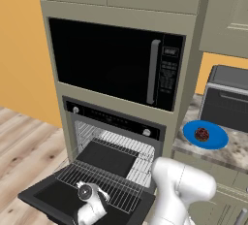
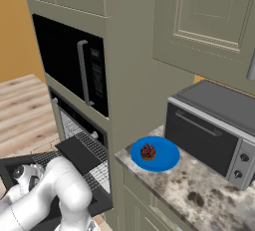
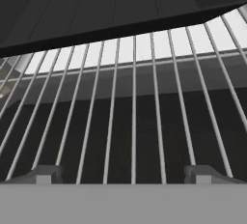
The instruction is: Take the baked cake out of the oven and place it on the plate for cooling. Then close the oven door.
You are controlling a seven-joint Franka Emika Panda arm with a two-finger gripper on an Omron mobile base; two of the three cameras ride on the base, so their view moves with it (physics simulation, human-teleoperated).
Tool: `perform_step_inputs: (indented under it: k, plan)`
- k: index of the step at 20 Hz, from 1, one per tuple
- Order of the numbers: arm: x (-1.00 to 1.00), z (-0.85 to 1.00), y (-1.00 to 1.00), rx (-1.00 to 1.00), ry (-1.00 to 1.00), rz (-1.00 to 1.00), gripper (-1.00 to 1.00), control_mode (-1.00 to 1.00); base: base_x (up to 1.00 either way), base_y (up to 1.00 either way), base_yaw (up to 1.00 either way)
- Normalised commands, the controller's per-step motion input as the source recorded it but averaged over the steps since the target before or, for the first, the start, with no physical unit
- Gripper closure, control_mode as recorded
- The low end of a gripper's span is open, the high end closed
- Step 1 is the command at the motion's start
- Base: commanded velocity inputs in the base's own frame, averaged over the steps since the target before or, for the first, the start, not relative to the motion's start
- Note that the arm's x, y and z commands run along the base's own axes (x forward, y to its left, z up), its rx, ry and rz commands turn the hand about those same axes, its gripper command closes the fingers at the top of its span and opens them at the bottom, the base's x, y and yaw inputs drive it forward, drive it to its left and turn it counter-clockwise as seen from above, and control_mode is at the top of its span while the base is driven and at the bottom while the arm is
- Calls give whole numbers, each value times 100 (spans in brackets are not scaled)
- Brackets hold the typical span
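Low over the pulled-out wire rack (image 3: 135, 121), the gripper (image 3: 123, 174) has its two dark fingertips set wide apart with nothing between them; through the gap only the rack's thin metal bars show, running away toward a flat black tray (image 3: 111, 6) that rests on the rack further in. In the left base view the white arm (image 1: 181, 185) bends down from the lower right, and its wrist hangs above the front part of the rack (image 1: 104, 185). The oven (image 1: 116, 136), a black built-in unit with a control strip and silver knobs, sits below a larger black microwave (image 1: 116, 61) in a tall beige cabinet column. The oven door (image 1: 53, 197) is dropped fully open and lies flat, jutting out toward the robot beneath the extended rack. To the right of the column, on a speckled stone counter (image 2: 199, 190), lies the round bright blue plate (image 2: 164, 160). The baked cake (image 2: 148, 151), a small dark brown lump with reddish specks, sits on the plate near its middle. Just beside the plate, further along the counter, stands a silver toaster oven (image 2: 209, 130) with its door shut.
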Motion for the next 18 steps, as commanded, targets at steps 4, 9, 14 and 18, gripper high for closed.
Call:
perform_step_inputs:
  k: [4, 9, 14, 18]
  plan:
    - [33, -6, 0, 0, 0, 0, -100, -100, 0, 0, 0]
    - [33, -9, 0, 0, -1, 0, -100, -100, 0, 0, 0]
    - [31, -16, 0, 0, 0, 0, -100, -100, 0, 0, 0]
    - [23, -27, 0, -3, 0, 0, -100, -100, 0, 0, 0]
